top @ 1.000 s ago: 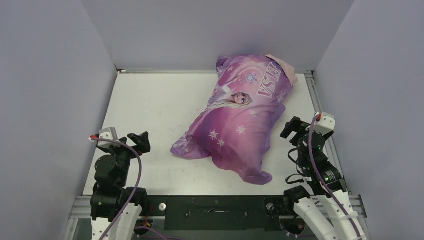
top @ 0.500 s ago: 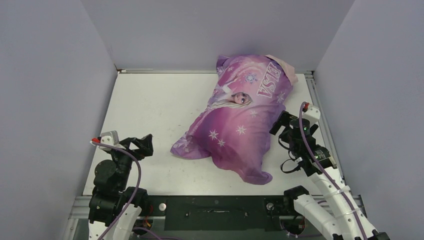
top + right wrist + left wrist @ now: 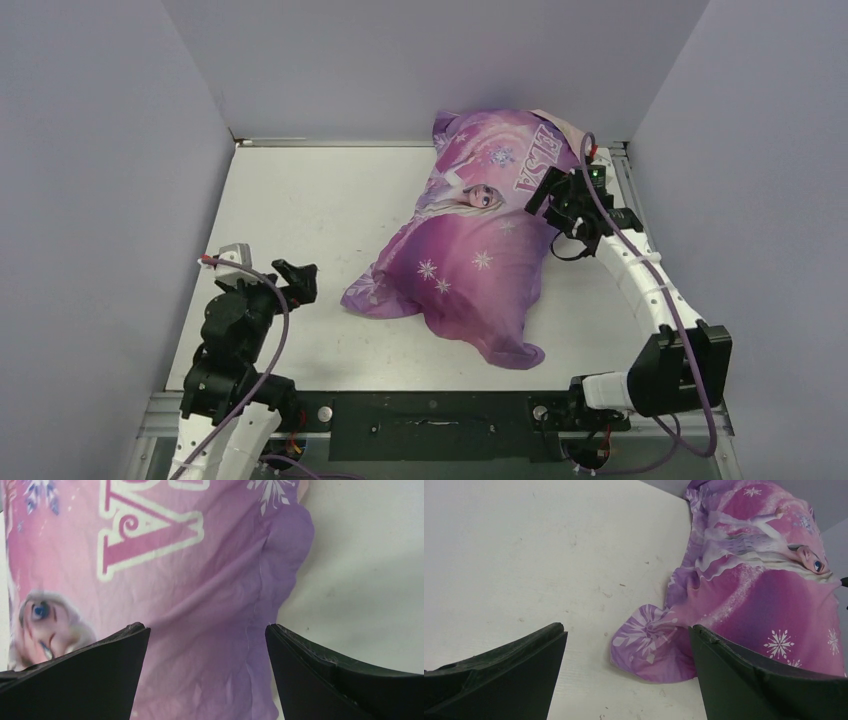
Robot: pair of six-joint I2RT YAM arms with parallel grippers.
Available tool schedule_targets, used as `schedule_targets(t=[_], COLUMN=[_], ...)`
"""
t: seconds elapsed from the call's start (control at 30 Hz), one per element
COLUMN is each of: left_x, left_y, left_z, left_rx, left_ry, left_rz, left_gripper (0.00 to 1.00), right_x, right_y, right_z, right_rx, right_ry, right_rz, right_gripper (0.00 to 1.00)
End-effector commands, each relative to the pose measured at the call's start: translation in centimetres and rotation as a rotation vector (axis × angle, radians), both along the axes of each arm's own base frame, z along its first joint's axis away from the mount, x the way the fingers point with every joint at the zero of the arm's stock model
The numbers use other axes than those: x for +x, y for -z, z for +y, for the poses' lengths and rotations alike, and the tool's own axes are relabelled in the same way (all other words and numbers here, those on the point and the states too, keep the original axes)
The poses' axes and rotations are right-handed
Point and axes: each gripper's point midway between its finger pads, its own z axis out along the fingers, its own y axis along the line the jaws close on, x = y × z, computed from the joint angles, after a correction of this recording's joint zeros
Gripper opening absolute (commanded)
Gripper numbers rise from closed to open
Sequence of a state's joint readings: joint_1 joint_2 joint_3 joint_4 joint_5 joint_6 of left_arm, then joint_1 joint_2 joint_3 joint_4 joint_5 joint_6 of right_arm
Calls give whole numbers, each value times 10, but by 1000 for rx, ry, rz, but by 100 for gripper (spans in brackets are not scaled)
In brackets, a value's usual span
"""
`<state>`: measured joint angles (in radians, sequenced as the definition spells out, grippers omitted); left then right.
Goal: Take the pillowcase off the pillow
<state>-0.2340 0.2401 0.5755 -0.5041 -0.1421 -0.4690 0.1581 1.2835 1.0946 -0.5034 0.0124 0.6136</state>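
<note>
- Top view: the pillowcase lies slantwise on the white worktop, right of centre, plump and filled — the pillow inside it is covered from sight. Its far end rests against the back wall, where a pale pink flap shows. White lettering reads "ELSA" beside a cartoon girl's face, with white snowflakes lower down. The right pincer is above the far right edge of the cloth, next to the lettering. The left pincer is over bare worktop near the near left corner of the cloth, apart from it.
- Left wrist view: the left pincer is spread wide with nothing between its fingers. The crumpled purple corner with a snowflake lies ahead in the gap, the girl's face to the far right.
- Right wrist view: the right pincer is spread wide over purple cloth and grips nothing — whether it touches the cloth cannot be told. Only part of the lettering shows, an "A" seen on its side. A seam runs between the fingers.
</note>
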Motion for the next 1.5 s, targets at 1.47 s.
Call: schedule_targets(t=[1.47], left_x=[21], left_y=[53], left_z=[-219], left_rx=[-205], left_ry=[705], left_rz=[462], left_gripper=[97], right_x=[-27], right_y=[23], right_z=[140], right_rx=[265], right_ry=[-611], right_rz=[44], right_gripper=[90])
